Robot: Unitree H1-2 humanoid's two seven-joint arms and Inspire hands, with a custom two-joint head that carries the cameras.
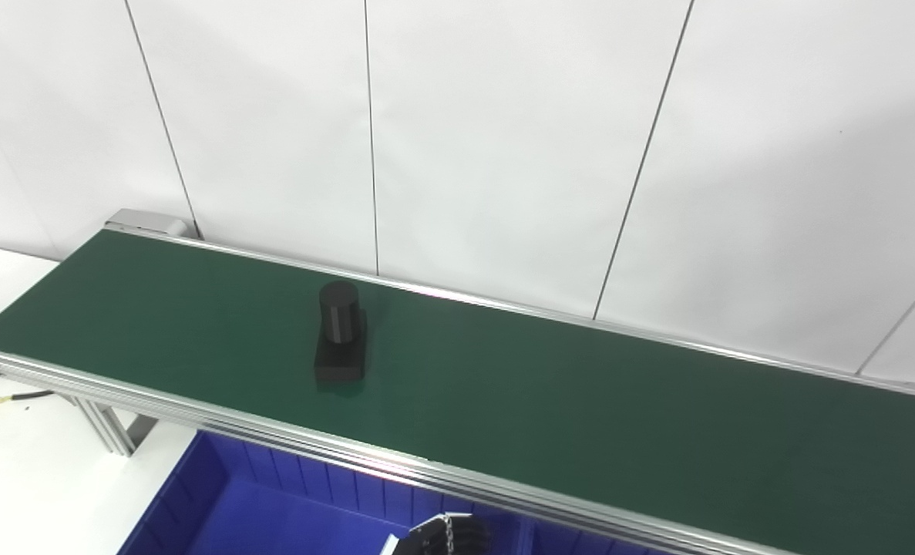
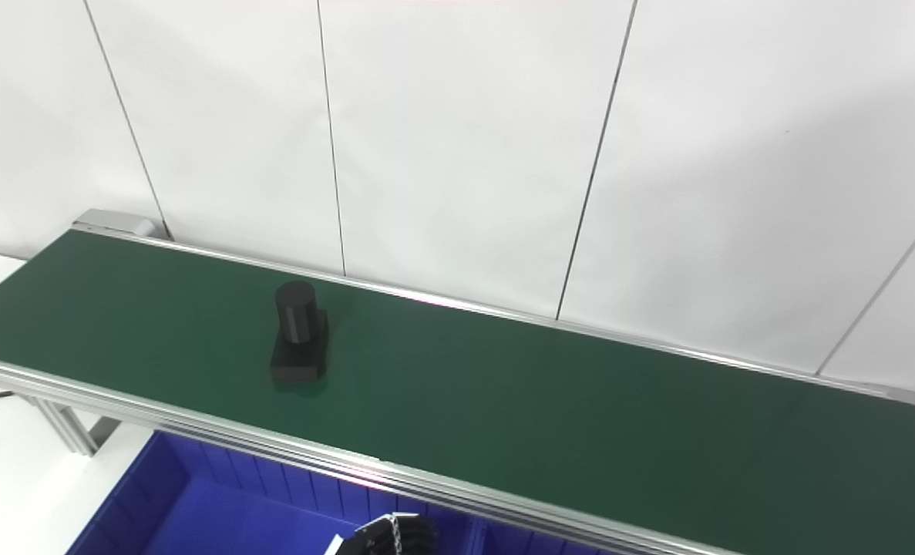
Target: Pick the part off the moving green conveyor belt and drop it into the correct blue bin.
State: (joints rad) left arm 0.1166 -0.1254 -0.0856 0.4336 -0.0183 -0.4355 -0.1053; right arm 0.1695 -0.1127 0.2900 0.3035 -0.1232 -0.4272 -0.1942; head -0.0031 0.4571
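Observation:
A black part (image 1: 341, 333), a short cylinder standing on a flat rectangular base, rests upright on the green conveyor belt (image 1: 580, 401), left of the belt's middle. Only the top of one dark hand (image 1: 443, 536) shows at the picture's bottom edge, below the belt's near rail and over the blue bin (image 1: 272, 501). I take it for my left hand. Its fingers look curled, but too little of it shows to judge its state. It is well apart from the part and nothing is seen in it. My right hand is out of view.
The belt runs diagonally from far left to near right between aluminium rails (image 1: 287, 443), with a white panelled wall behind. A second blue bin (image 1: 573, 543) adjoins the first past a divider. A white table with a cable (image 1: 10, 399) lies at the left.

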